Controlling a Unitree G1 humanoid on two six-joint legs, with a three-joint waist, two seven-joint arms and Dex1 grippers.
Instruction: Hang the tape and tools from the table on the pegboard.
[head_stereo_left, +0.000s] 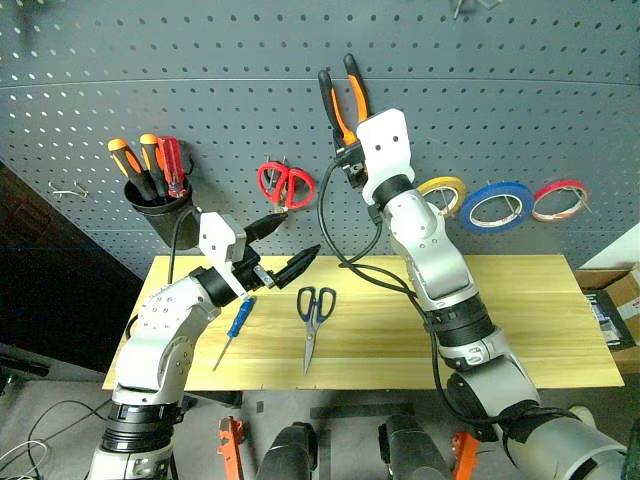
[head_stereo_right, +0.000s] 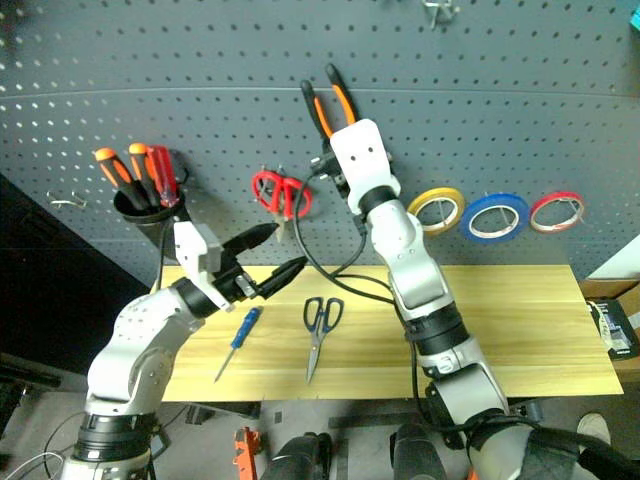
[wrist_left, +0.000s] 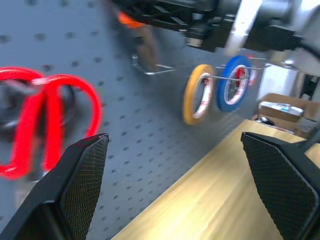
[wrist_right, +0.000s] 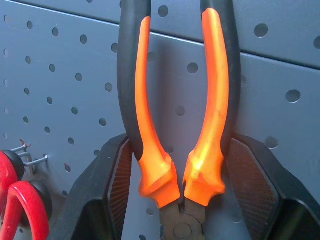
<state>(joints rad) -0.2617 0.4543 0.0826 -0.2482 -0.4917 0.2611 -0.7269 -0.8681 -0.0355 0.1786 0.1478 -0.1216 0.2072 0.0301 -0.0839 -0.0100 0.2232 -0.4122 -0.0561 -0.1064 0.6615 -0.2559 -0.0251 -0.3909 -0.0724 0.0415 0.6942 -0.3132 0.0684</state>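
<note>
My right gripper (head_stereo_left: 347, 158) is raised against the dark grey pegboard (head_stereo_left: 200, 80) and shut on the orange-and-black pliers (head_stereo_left: 344, 100), whose handles point up. In the right wrist view the pads (wrist_right: 120, 185) press both pliers handles (wrist_right: 145, 100); the pliers' head is mostly hidden. My left gripper (head_stereo_left: 297, 235) hangs open and empty above the table (head_stereo_left: 540, 320), below the red scissors. The blue-handled screwdriver (head_stereo_left: 238, 322) and the dark-handled steel scissors (head_stereo_left: 313, 315) lie on the wood. The blue tape (head_stereo_left: 497, 207) hangs on a pegboard hook.
A yellow ring (head_stereo_left: 443, 190) and a red ring (head_stereo_left: 560, 200) hang on either side of the blue tape. Red scissors (head_stereo_left: 286, 184) hang left of the pliers. A black cup (head_stereo_left: 158, 205) holds orange and red screwdrivers. A bare hook (wrist_left: 152, 70) sticks out. A cardboard box (head_stereo_left: 610, 300) stands at right.
</note>
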